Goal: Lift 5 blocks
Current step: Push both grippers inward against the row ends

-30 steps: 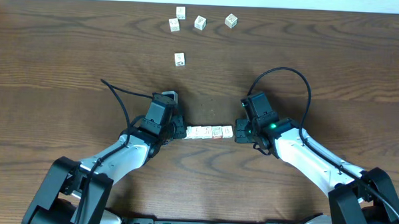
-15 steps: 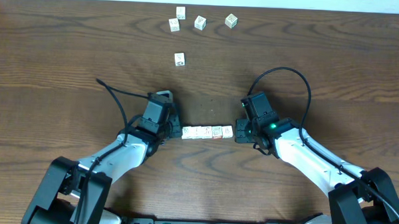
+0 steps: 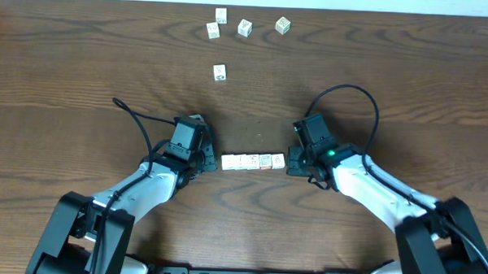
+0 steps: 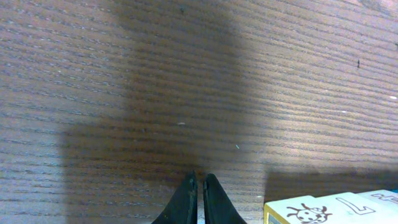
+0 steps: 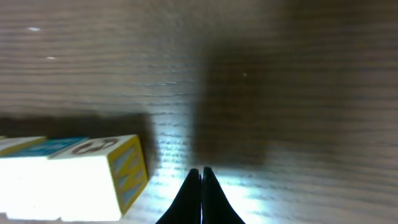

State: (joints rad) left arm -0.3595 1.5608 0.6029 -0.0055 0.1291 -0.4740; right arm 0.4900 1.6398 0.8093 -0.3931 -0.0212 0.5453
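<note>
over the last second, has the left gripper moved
Yes. The left gripper has drawn back leftward, away from the row of blocks, which stayed put; a gap now shows between them.

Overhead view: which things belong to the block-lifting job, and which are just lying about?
Job in hand:
- row of blocks between the arms
- left gripper, shut
- right gripper, shut

Lying about:
- four loose cubes near the far edge
- one loose cube nearer the row

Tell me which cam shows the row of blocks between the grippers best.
Overhead: the whole row of blocks shows end to end, between the left gripper and right gripper. Left wrist catches only one end, a ladybird and a 7; right wrist only the other end, blurred.
</note>
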